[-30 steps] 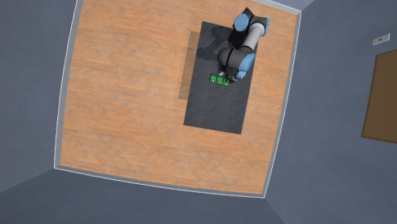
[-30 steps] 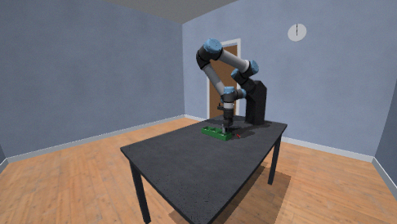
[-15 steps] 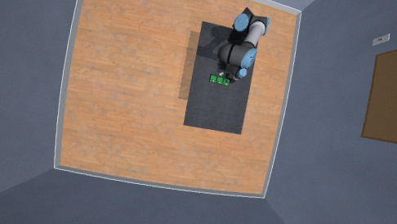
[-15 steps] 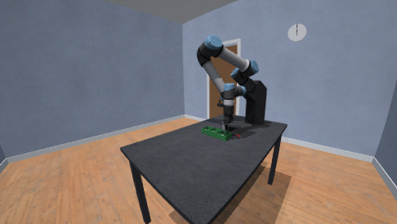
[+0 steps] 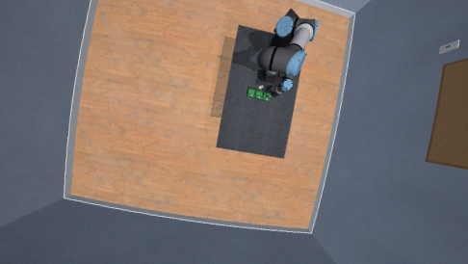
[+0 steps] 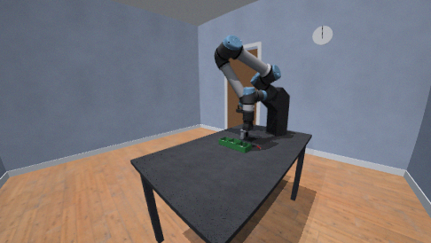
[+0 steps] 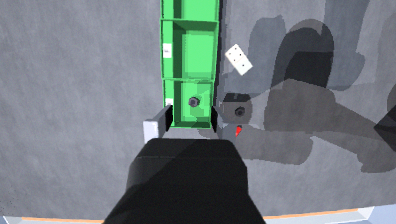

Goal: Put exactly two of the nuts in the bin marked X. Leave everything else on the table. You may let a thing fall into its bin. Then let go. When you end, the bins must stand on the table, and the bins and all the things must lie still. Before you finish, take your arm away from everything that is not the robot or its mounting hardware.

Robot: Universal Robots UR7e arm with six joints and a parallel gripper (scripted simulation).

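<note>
A green bin row [image 7: 189,60] with three compartments lies on the dark table; it also shows in the overhead view [image 5: 258,93] and the side view [image 6: 236,144]. My gripper [image 7: 192,113] is open and empty, its fingers standing on either side of the nearest compartment. A dark nut [image 7: 193,102] lies on that compartment's floor, apart from both fingers. A second dark nut [image 7: 239,112] lies on the table just right of the bin. Small white labels sit on the bin's left wall, too small to read.
A white domino [image 7: 239,59] lies on the table right of the middle compartment. A small red thing [image 7: 239,131] lies just below the loose nut. The arm's base [image 6: 277,111] stands at the back of the table. The table edge runs close below the gripper in the wrist view.
</note>
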